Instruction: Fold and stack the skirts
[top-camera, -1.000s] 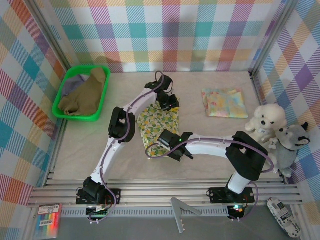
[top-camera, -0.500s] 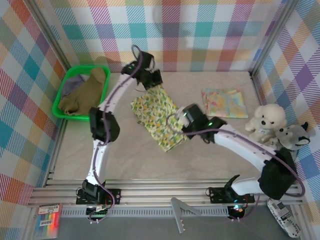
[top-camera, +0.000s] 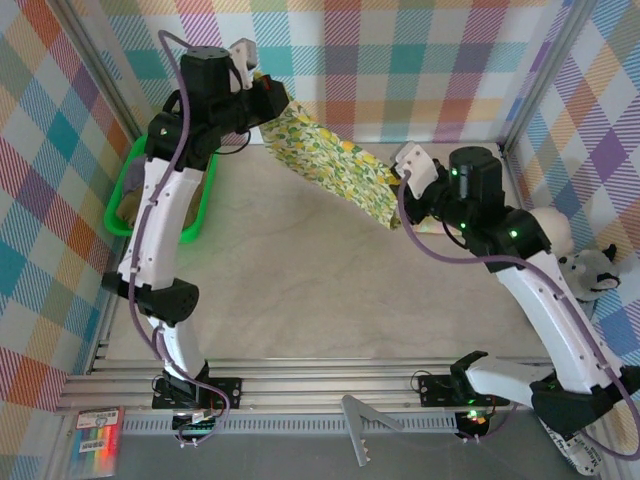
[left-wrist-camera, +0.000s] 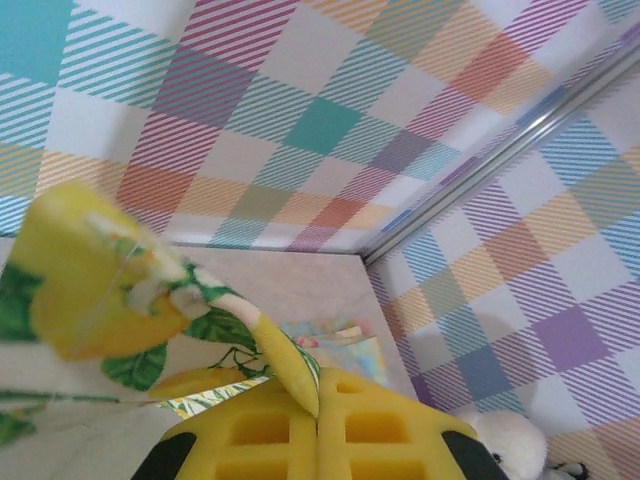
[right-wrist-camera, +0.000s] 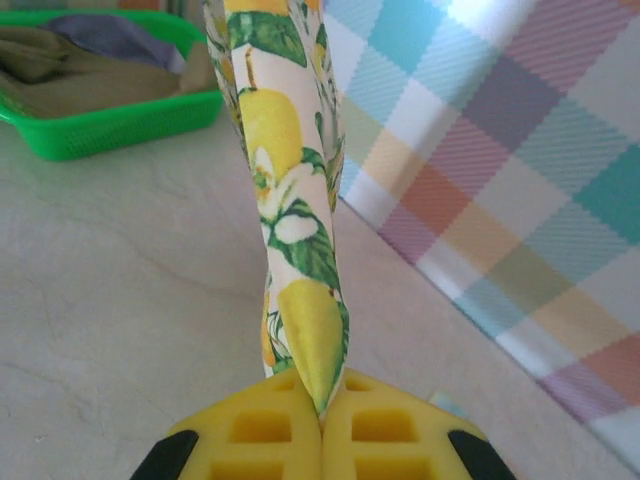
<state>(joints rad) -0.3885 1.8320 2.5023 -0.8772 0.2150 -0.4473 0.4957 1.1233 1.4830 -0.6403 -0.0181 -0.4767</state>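
The left gripper (top-camera: 268, 100) was clamped tight on one end of the lemon-print skirt (top-camera: 325, 165), and the right gripper (top-camera: 398, 192) was pinched closed on the other end. The skirt hung stretched between them above the table (top-camera: 300, 290). The olive-brown skirt (right-wrist-camera: 90, 88) and grey-lavender skirt (right-wrist-camera: 115, 35) lay in the green basket (right-wrist-camera: 110, 125)

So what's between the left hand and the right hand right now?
The lemon-print skirt, stretched in the air from the left hand to the right hand, each shut on one end. The top external view shows it.
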